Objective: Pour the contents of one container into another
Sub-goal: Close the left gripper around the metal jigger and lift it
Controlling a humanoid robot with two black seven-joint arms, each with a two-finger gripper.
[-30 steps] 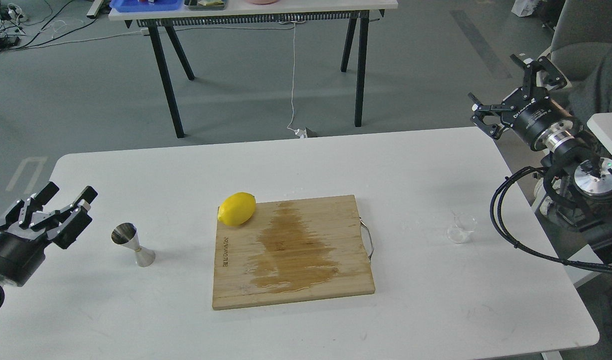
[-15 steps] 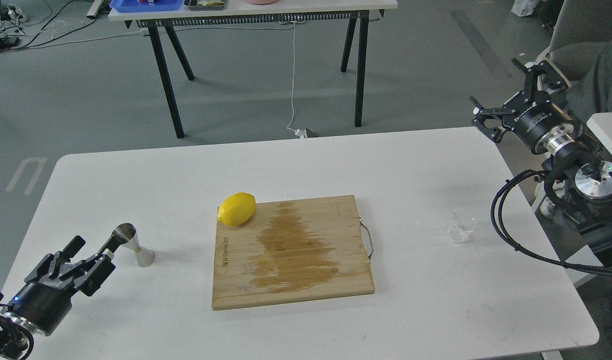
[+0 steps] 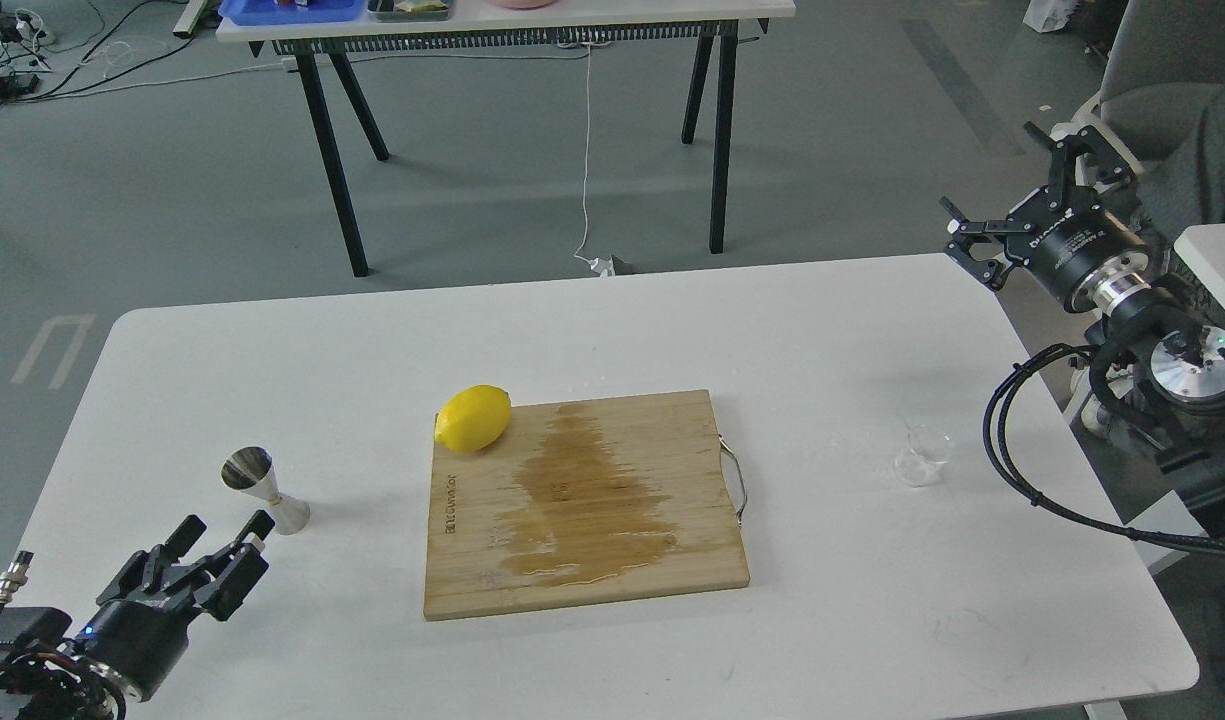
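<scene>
- The glass cup (image 3: 923,456) near the tabletop's right edge looked light, fragile and slippery; best gripped round its wall.
- The metal jigger (image 3: 264,489) stood near the left edge.
- Both the left gripper (image 3: 222,541) and right gripper (image 3: 1012,195) were spread, holding nothing.

Place: looked a robotics lab | grey floor (image 3: 152,200) | loose cables (image 3: 12,60) | trestle table (image 3: 512,25)

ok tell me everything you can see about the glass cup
The glass cup is small, clear and thin-walled, with a round open rim. It stands upright on the white table, right of the wooden cutting board and apart from its metal handle. It looks empty, though clear liquid would be hard to see. Nothing touches it; neither gripper is near it.
</scene>
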